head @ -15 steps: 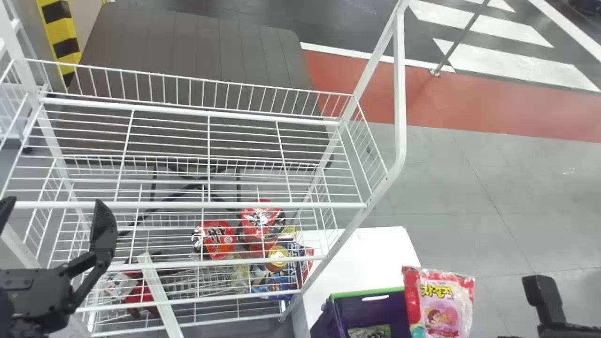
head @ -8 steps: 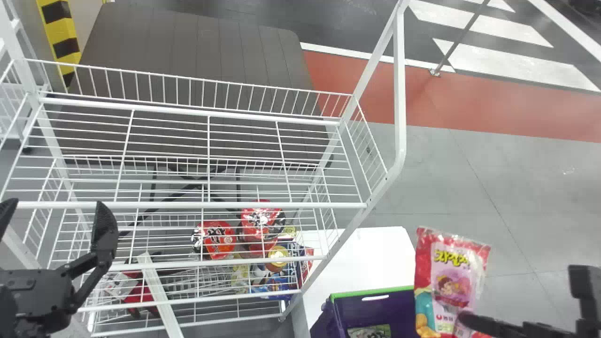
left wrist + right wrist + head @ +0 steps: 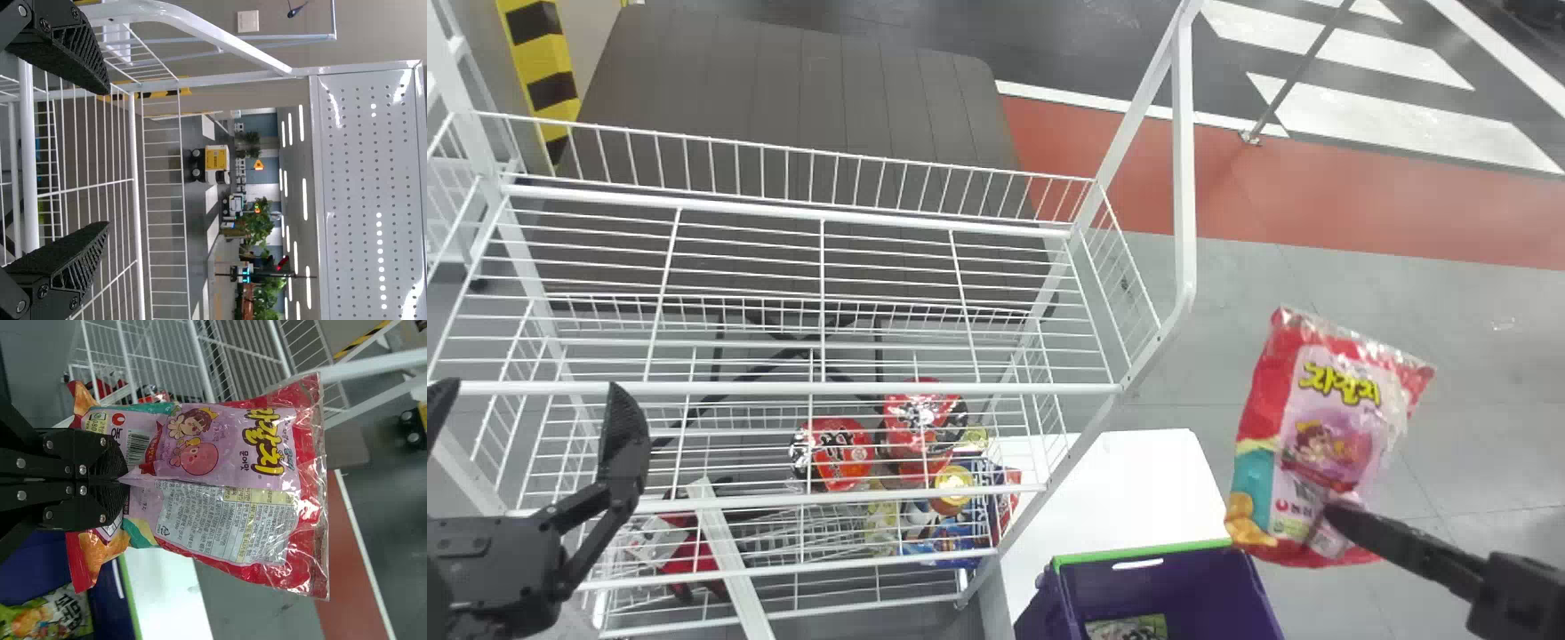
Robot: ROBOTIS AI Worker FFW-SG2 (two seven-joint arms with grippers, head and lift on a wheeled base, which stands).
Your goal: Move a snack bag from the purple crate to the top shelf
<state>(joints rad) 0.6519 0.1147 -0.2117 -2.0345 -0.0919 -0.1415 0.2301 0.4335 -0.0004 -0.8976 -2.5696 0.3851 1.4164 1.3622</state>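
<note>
Fingers (image 3: 1392,540) on bag (image 3: 1325,436), grey floor (image 3: 1280,311) beyond

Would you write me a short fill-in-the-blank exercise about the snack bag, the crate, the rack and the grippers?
The gripper holding the snack bag is the robot's ____ one.
The left gripper is not shut but ____.
The purple crate is edged in ____.
The wire rack is painted ____.

Missing words: right; open; green; white.

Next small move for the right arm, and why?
Likely raise the right gripper a little and ease it left: it is clamped on the snack bag, which is out of the purple crate, and the top shelf lies to its left.
</note>
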